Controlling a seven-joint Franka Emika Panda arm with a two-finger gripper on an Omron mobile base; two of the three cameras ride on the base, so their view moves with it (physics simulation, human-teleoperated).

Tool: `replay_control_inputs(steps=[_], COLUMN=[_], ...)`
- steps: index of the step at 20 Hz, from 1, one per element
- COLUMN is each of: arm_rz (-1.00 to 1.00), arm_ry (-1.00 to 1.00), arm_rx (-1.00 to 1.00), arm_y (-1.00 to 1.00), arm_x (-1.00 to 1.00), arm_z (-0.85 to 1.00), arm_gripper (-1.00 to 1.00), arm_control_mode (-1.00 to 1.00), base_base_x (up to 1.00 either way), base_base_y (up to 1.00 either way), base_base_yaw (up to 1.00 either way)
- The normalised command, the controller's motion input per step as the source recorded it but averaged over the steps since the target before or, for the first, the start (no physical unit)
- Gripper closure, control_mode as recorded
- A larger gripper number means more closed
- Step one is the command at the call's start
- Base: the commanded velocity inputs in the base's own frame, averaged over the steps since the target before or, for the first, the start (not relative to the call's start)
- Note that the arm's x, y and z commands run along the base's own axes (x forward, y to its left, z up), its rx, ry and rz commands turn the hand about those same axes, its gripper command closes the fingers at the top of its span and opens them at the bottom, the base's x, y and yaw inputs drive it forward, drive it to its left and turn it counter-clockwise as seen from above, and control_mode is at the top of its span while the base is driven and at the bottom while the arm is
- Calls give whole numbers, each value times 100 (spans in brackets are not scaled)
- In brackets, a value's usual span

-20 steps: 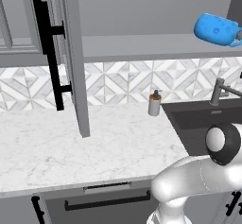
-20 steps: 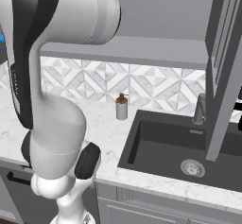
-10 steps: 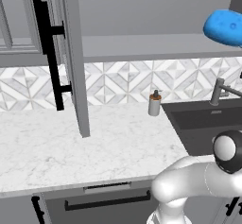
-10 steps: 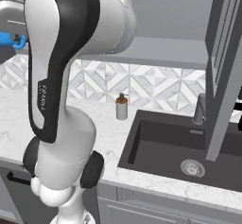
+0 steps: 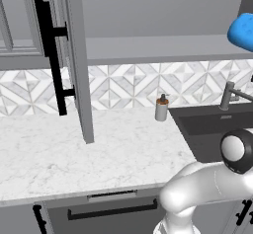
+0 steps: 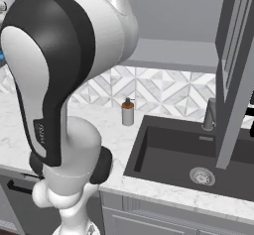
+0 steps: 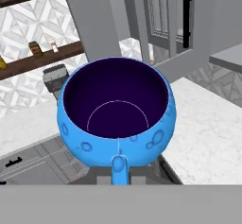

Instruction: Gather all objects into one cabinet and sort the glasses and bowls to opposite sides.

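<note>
Hand view: blue mug [image 7: 116,119] carries no readable writing.

- I count one blue mug [image 7: 116,112].
- One soap dispenser [image 5: 161,108] stands just beside the sink [image 5: 217,129].
- One faucet [image 6: 210,114] behind that sink.

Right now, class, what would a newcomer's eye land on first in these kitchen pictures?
The blue mug, bright with a dark inside, held up close in the hand view. Next, the open cabinet door with its long black handle, hanging over the marble counter. A small soap bottle stands beside the dark sink.
</note>
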Motion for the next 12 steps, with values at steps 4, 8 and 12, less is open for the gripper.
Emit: replay_control_inputs(steps=[4,8,12], arm_rz=[0,0,0], arm_ry=[0,0,0], arm_rx=[0,0,0], arm_y=[0,0,0], arm_x=[0,0,0], arm_z=[0,0,0], arm_gripper=[100,100,100], arm_control_mode=[-100,-100,-100], base_base_x=[0,0,0], base_base_y=[0,0,0], base_base_yaw=[0,0,0])
